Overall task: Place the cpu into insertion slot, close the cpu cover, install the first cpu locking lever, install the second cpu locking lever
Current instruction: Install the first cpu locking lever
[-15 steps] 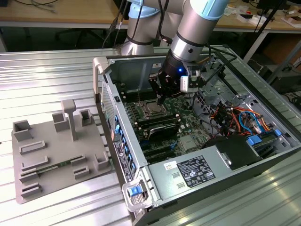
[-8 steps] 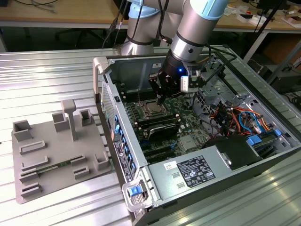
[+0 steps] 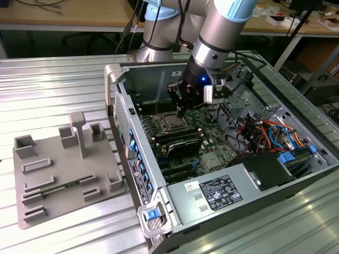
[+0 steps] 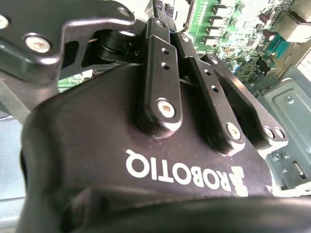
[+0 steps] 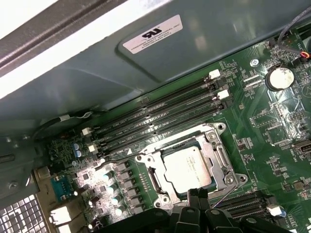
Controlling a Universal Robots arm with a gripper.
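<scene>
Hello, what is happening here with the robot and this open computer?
A robot arm is working inside an open computer case. Its end effector hangs just above the insertion slot on the green motherboard. In the first wrist view the cpu already lies flat in the slot, and the cpu cover is down around it, framing the silver top. The end effector's fingertips sit at the slot's edge. Whether the locking levers are latched I cannot tell.
</scene>
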